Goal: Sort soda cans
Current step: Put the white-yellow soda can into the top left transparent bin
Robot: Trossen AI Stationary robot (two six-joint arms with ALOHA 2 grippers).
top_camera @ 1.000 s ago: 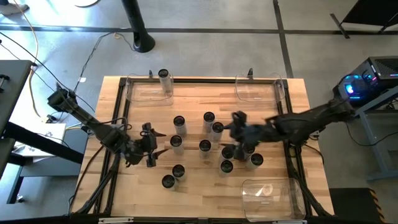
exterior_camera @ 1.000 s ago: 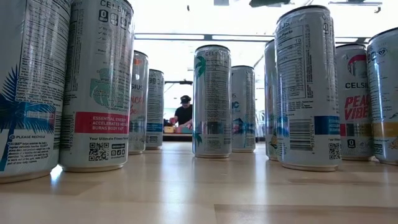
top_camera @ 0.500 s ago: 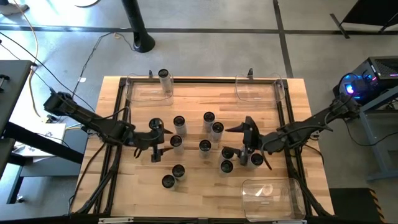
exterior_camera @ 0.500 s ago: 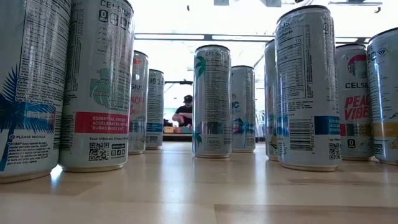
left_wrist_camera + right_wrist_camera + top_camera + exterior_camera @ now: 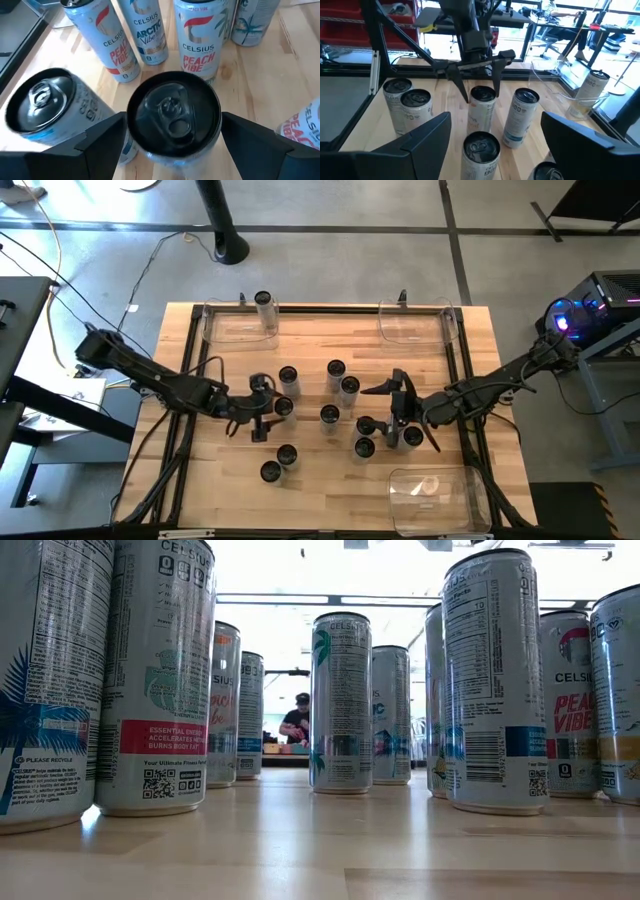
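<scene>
1. While both dark arms reach in over the pale wooden table, the left gripper stands spread wide around one tall white soda can with a dark round top; its fingers flank the can on either side, and whether they touch it cannot be told.
2. Beyond that can, the left wrist view shows upright cans labelled Peach Vibe and Arctic Vibe, with another dark-topped can just beside the straddled one.
3. The right gripper hangs with fingers parted above the cluster of cans right of centre, a can top between its fingers in its own wrist view.
4. Most cans stand upright mid-table; one can stands in the clear plastic rectangular bin at the far left.
5. Two more clear bins sit at the far right and near right.
6. At table height, printed can sides fill the view, a person far behind.
</scene>
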